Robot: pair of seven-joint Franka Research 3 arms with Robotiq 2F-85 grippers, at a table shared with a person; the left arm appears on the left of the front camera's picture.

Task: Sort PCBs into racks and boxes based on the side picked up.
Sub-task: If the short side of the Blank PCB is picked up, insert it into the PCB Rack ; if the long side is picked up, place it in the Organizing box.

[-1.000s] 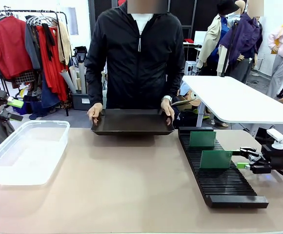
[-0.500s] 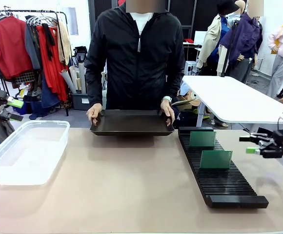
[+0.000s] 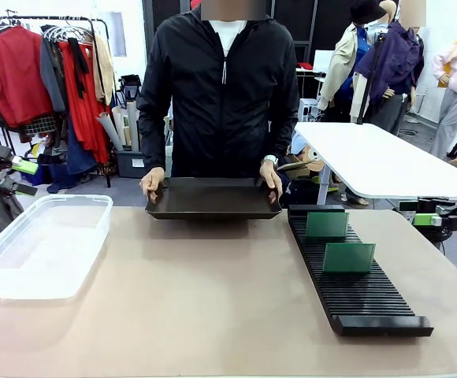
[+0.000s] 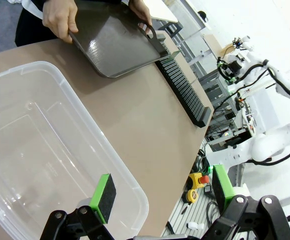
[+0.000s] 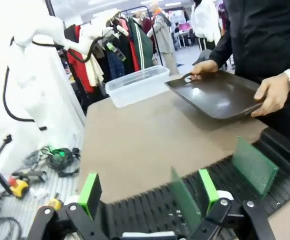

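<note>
With the right hand (image 3: 432,214) now pulled back from the rack (image 3: 353,272) to the tabletop's (image 3: 213,307) right edge, jaws wide and empty: two PCBs (image 3: 348,257) left upright in slots, placement apparently done, next board pending from person's tray (image 3: 213,198).

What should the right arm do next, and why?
Probably wait with its pincer open. Two PCBs stand in the rack, and the tray the person's hands hold looks empty, so there is nothing to pick yet.
</note>
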